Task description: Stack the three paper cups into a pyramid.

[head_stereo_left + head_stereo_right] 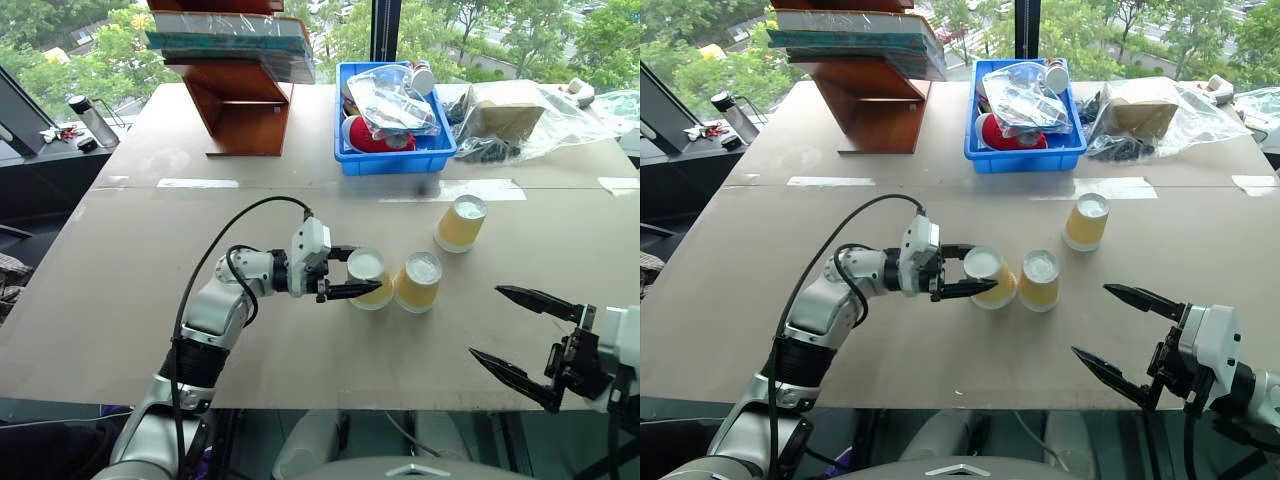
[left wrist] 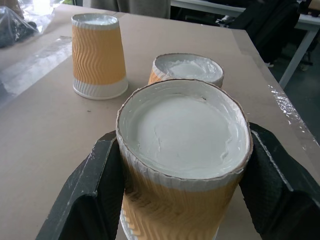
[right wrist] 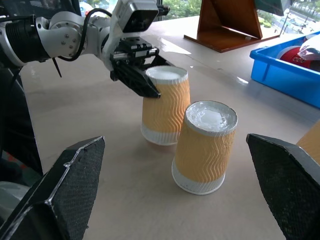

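Left wrist view: left claw [image 2: 182, 200] clenched on an unlabelled inverted paper cup [image 2: 182, 150]; right claw [image 1: 520, 330] agape.

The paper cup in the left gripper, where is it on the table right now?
The gripped cup stands upside down near the table's middle, in the left gripper, just left of the second cup; the third cup stands farther back right.
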Controlling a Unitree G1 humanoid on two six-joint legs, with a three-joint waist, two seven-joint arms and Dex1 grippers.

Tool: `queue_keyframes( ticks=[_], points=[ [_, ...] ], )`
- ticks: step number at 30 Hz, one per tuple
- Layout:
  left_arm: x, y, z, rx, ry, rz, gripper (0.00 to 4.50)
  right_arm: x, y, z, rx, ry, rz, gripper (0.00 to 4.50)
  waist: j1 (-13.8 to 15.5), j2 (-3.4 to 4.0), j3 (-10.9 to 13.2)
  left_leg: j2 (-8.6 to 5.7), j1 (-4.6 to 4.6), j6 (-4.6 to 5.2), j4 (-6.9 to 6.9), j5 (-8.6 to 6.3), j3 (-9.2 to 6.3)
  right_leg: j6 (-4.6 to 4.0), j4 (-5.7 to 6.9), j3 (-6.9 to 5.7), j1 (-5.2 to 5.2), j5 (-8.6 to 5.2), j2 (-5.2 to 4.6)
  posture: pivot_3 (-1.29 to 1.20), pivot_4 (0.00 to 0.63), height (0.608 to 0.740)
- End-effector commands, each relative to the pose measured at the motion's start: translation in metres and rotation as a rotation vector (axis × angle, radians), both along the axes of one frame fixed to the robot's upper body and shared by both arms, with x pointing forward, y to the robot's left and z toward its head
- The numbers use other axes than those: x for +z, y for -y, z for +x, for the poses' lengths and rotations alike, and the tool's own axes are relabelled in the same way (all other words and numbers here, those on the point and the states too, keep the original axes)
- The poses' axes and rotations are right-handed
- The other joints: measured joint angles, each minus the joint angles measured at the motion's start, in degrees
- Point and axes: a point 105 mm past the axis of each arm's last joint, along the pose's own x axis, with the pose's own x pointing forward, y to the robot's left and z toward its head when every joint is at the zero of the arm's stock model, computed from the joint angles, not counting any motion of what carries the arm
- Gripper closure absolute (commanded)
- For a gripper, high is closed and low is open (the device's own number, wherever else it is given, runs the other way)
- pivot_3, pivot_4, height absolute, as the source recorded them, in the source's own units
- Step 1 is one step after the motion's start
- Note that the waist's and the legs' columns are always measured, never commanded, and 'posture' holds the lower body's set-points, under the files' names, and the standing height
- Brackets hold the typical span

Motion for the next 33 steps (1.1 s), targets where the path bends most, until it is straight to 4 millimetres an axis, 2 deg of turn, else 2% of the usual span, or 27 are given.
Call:
queue_keyframes(
  ticks=[1,7,12,19,20,21,22,27,33],
  points=[
    [0.004,0.003,-0.003,-0.025,0.041,0.002,1.69,0.013,-0.001,-0.005,0.000,0.046,0.011,0.00,0.05,0.00,0.00,0.00,0.00,0.00,0.03,0.00,0.00,0.00,0.03,0.00,0.00,0.00,0.00,0.00,0.150,0.740],
    [0.005,0.011,0.003,-0.010,0.053,0.002,1.69,0.017,0.003,-0.001,-0.029,0.067,0.013,0.00,0.08,-0.01,0.01,-0.02,0.00,0.00,0.22,0.00,0.00,0.00,0.23,0.01,0.01,0.00,0.00,0.00,0.150,0.740],
    [-0.004,0.006,0.010,0.020,0.047,0.013,1.69,0.016,0.003,-0.001,-0.031,0.060,0.009,0.00,0.06,-0.01,0.00,-0.02,0.01,0.00,0.25,0.00,0.00,0.01,0.31,0.01,0.01,0.00,0.00,0.00,0.150,0.740],
    [-0.013,0.005,0.005,-0.007,0.034,0.011,1.69,0.015,0.005,0.000,-0.036,0.053,-0.001,0.00,0.04,-0.02,-0.01,-0.03,0.04,0.00,0.27,0.00,0.00,0.01,0.35,0.02,0.02,0.00,0.00,0.00,0.150,0.740],
    [-0.012,0.007,0.004,-0.012,0.032,0.006,0.88,0.015,0.006,0.000,-0.036,0.052,-0.002,0.00,0.04,-0.02,-0.01,-0.02,0.04,0.00,0.27,0.00,0.01,0.01,0.35,0.03,0.02,0.00,0.00,0.00,0.150,0.740],
    [-0.011,0.008,0.002,-0.018,0.034,0.006,0.59,0.015,0.006,0.000,-0.036,0.053,-0.002,0.00,0.00,-0.02,-0.01,-0.02,0.04,0.00,0.27,0.00,0.01,0.01,0.35,0.03,0.02,0.00,0.00,0.00,0.150,0.740],
    [-0.011,0.009,0.000,-0.020,0.037,0.006,0.08,0.015,0.006,0.000,-0.036,0.053,-0.003,0.00,-0.02,-0.02,-0.01,-0.02,0.04,0.00,0.27,0.00,0.01,0.01,0.35,0.03,0.01,0.00,0.00,0.00,0.150,0.740],
    [-0.005,0.006,-0.002,0.035,0.029,-0.015,0.03,0.020,0.004,0.009,-0.047,0.077,0.022,0.00,0.03,-0.05,0.00,-0.02,0.01,0.00,0.27,0.00,0.00,0.01,0.33,0.03,0.00,0.00,0.00,0.00,0.150,0.740],
    [0.021,-0.032,-0.018,0.100,0.007,-0.051,0.03,0.021,0.010,0.059,-0.205,0.066,0.029,0.00,-0.89,-0.09,0.04,0.00,0.04,0.00,0.24,0.00,0.01,0.00,0.38,0.08,-0.02,-0.01,0.02,0.00,0.150,0.740]
  ],
)
